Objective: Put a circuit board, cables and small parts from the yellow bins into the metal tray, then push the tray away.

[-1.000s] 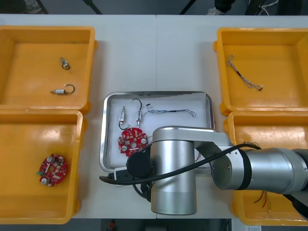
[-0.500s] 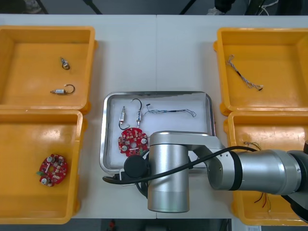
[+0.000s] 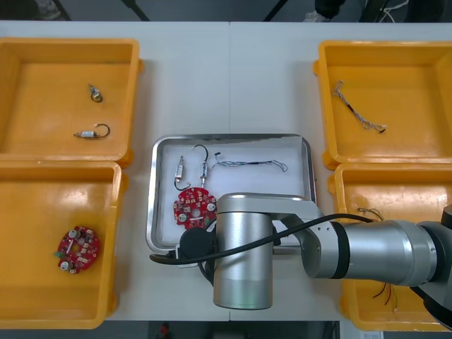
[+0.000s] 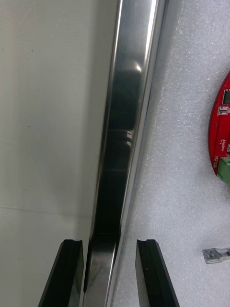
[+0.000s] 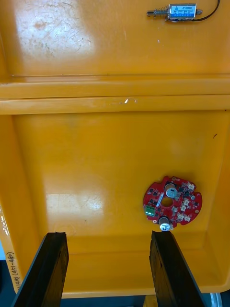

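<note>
The metal tray (image 3: 229,137) lies mid-table with a white lining. It holds a red circuit board (image 3: 194,207), two small metal parts (image 3: 181,169) (image 3: 205,169) and a blue and white cable (image 3: 251,164). My right arm (image 3: 244,254) covers the tray's near edge. In the right wrist view my right gripper (image 4: 110,273) is open, its fingers straddling the shiny tray rim (image 4: 124,144); the board's edge (image 4: 219,139) and a small metal part (image 4: 215,254) lie on the lining beyond one finger. My left gripper (image 5: 110,268) hangs open over a yellow bin, above another circuit board (image 5: 172,200).
The left near bin (image 3: 21,311) holds a circuit board (image 3: 78,248); the left far bin (image 3: 28,49) holds two small metal parts (image 3: 95,92) (image 3: 92,133). A cable (image 3: 359,109) lies in the right far bin (image 3: 424,53), red and yellow wires (image 3: 385,289) in the right near bin (image 3: 395,192).
My right arm has shifted slightly left and toward the table's near edge along the tray's near rim. The tray and its contents have not moved.
</note>
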You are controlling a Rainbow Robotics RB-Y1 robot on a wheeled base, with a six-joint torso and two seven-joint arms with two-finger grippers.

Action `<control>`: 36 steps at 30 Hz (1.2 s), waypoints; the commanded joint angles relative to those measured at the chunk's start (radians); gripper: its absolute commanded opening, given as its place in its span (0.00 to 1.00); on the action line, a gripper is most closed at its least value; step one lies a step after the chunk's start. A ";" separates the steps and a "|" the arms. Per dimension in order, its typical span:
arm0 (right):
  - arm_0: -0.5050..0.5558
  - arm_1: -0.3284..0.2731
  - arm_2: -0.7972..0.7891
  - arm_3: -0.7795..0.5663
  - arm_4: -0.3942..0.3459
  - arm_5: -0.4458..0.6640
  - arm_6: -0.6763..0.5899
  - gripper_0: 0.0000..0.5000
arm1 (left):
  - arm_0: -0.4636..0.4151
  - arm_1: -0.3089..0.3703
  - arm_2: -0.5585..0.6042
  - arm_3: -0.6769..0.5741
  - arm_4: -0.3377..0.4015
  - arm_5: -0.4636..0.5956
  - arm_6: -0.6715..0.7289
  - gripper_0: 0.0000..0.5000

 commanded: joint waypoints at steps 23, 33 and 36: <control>-0.104 -0.009 0.019 -0.024 0.086 -0.017 -0.013 0.00 | 0.022 0.007 0.000 -0.027 -0.016 0.006 -0.027 1.00; -0.187 -0.001 0.007 0.062 0.129 -0.040 -0.027 0.00 | 0.022 0.007 0.000 -0.027 -0.016 0.006 -0.027 1.00; -0.208 0.007 0.006 0.091 0.145 -0.043 -0.032 0.00 | 0.022 0.007 0.000 -0.027 -0.016 0.006 -0.027 1.00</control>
